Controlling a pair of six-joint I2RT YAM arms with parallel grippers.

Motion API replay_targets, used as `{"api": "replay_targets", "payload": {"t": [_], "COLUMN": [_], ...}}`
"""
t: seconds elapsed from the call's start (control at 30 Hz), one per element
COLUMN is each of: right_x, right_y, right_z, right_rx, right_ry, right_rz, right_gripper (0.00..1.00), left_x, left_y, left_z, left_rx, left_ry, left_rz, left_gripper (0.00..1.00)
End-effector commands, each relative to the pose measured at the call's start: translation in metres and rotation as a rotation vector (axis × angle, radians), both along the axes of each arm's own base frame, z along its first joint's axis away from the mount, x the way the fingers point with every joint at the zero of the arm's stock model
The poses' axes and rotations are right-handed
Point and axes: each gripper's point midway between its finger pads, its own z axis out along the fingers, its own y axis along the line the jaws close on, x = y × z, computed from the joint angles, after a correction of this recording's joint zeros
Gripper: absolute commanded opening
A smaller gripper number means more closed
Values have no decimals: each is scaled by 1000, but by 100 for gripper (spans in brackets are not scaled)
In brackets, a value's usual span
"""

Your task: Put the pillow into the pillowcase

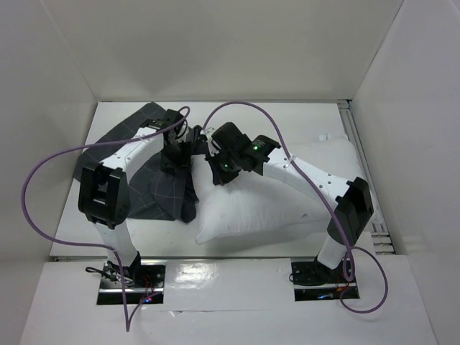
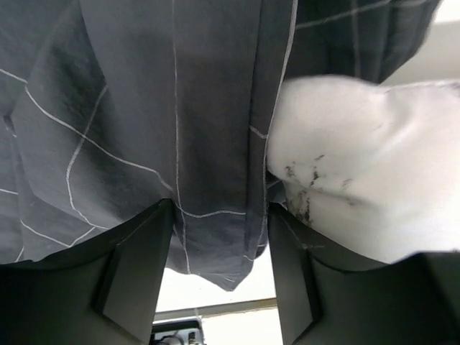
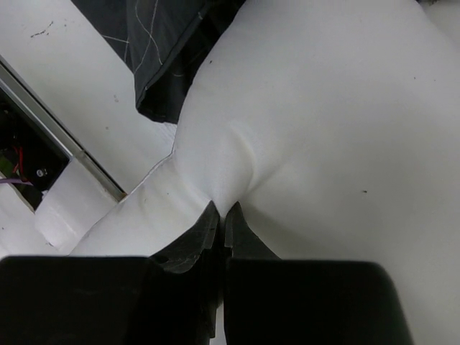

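The white pillow [image 1: 273, 205] lies across the middle and right of the table. Its left end meets the dark grid-lined pillowcase [image 1: 154, 190], which lies limp on the left. My left gripper [image 1: 177, 153] is low at the pillowcase's right end. In the left wrist view my left gripper [image 2: 221, 210] stands open; a fold of the pillowcase [image 2: 144, 108] hangs loose between the fingers, with a smudged end of the pillow [image 2: 374, 165] bulging against the right finger. My right gripper [image 3: 224, 213] is shut on a pinch of the pillow [image 3: 323, 108] near its left end, with the pillowcase [image 3: 165, 43] beyond it.
White walls [image 1: 50, 108] enclose the table [image 1: 287, 115] on three sides. A metal rail [image 1: 357, 144] runs along the right edge, and another rail [image 3: 65, 144] shows in the right wrist view. Purple cables [image 1: 43, 165] loop over both arms.
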Motion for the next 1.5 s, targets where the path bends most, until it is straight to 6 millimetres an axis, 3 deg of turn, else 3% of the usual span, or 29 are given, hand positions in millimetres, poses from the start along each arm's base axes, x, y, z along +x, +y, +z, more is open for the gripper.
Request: {"api": "replay_targets", "payload": {"t": [0.0, 0.07, 0.17, 0.2, 0.27, 0.53, 0.57, 0.6, 0.67, 0.77, 0.87, 1.03, 1.07, 1.37, 1.47], "right_x": [9, 9, 10, 10, 12, 14, 15, 12, 12, 5, 3, -4, 0, 64, 93], "right_y": [18, 18, 17, 17, 19, 21, 22, 22, 21, 21, 24, 41, 42, 28, 18], "right_z": [26, 26, 28, 28, 28, 35, 31, 27, 24, 24, 35, 49, 57, 53, 77], "right_rx": [68, 69, 64, 64, 65, 70, 63, 62, 55, 46, 43, 38, 48, -52, -52], "right_ry": [-65, -65, -70, -70, -71, -83, -77, -65, -59, -51, -69, -102, -123, -215, -285], "right_rz": [16, 16, 10, 10, 10, 16, 16, 24, 24, 47, 74, 120, 111, 36, -14], "right_gripper": [0, 0, 0, 0, 0, 0, 0, 0, 0, 0, 0, 0, 0, 0, 0], "left_x": [-7, -5, 1, 4, 7, 2, 0, 0, 0, 1, 4, 3, 2, -23, -34], "left_y": [10, 15, 22, 22, 23, 7, 3, 5, 6, 3, -2, -20, -22, -27, -24], "left_z": [-6, -6, 4, 10, 21, 69, 73, 74, 77, 87, 111, 142, 142, 172, 165], "left_rx": [74, 101, 134, 139, 144, -47, -70, -78, -93, -139, -209, -319, -329, -380, -371], "left_ry": [1, -7, -42, -55, -64, -121, -128, -126, -130, -145, -194, -233, -230, -263, -234], "left_rz": [-8, 10, 32, 36, 48, 34, 27, 32, 48, 43, 25, -38, -43, -133, -136], "left_gripper": [66, 62, 46, 34, 25, 25, 22, 11, 1, 0, 0, 0, 0, 0, 0]}}
